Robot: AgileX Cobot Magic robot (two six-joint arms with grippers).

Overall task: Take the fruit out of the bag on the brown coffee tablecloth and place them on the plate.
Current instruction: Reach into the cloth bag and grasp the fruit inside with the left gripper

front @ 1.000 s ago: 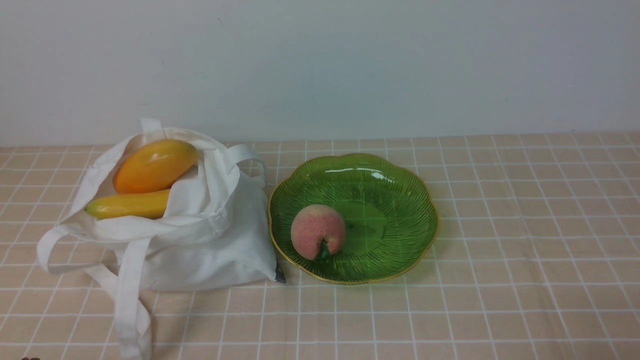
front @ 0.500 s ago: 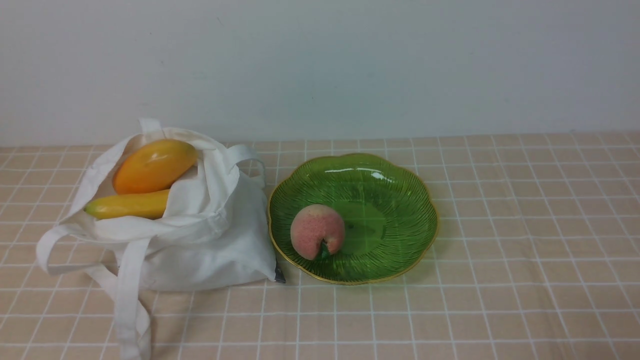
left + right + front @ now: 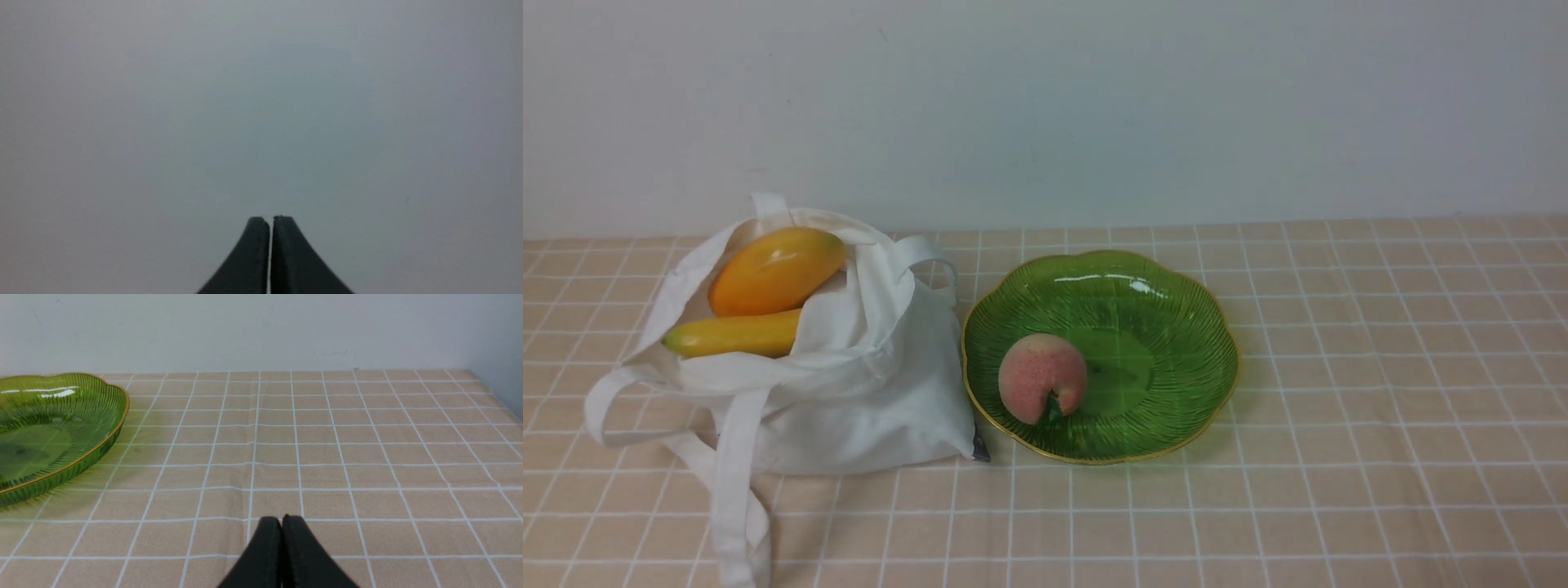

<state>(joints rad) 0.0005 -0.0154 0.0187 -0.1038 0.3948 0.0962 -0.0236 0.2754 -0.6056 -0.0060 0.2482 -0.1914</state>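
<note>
A white cloth bag (image 3: 849, 392) lies open on the left of the brown checked tablecloth (image 3: 1339, 367). An orange-yellow mango (image 3: 776, 271) and a yellow banana (image 3: 734, 335) rest in its mouth. Right of the bag stands the green glass plate (image 3: 1176, 327) (image 3: 81, 404), with a fuzzy pink peach (image 3: 1041, 377) on its near left part. Neither arm shows in the front view. My left gripper (image 3: 271, 220) is shut and empty, facing only a plain grey wall. My right gripper (image 3: 281, 520) is shut and empty, low over the cloth to the right of the plate.
A pale wall runs along the back of the table. The bag's long strap handles (image 3: 731, 490) trail toward the front edge at the left. The cloth's right edge (image 3: 496, 394) shows in the right wrist view.
A small dark thing at the front view's bottom left edge a second ago is out of sight now. The bag, fruit and plate have not moved.
</note>
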